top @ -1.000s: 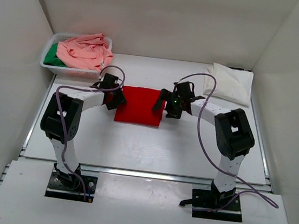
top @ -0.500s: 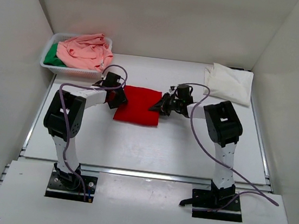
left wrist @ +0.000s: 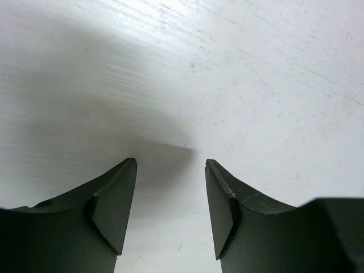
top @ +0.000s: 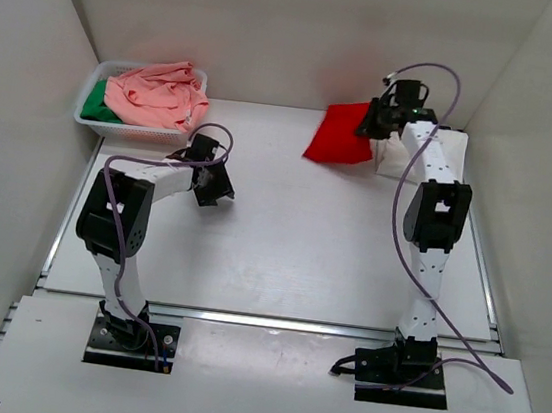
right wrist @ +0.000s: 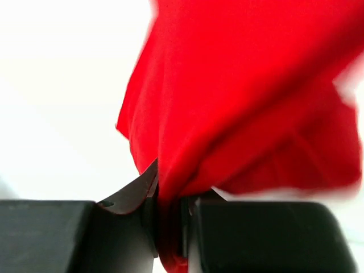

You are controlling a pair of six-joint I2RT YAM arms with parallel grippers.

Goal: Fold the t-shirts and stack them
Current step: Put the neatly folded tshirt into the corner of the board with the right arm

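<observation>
The folded red t-shirt (top: 340,134) hangs in the air at the back right, pinched at its edge by my right gripper (top: 374,126), which is shut on it; the right wrist view shows red cloth (right wrist: 239,114) clamped between the fingers. Just to the right of it the cream-white t-shirt (top: 425,156) lies folded on the table, partly hidden by the arm. The salmon-pink t-shirt (top: 157,94) and the green t-shirt (top: 94,104) are heaped in the basket. My left gripper (top: 213,194) stands open low over bare table, and the left wrist view shows nothing between its fingers (left wrist: 114,205).
A white mesh basket (top: 85,121) sits at the back left corner. White walls close in the table at the back and on both sides. The right arm is stretched far up towards the back wall.
My right gripper has shut on the red t-shirt's right edge and carried it from the middle of the table up to the back right. The left gripper has stayed put, open.
</observation>
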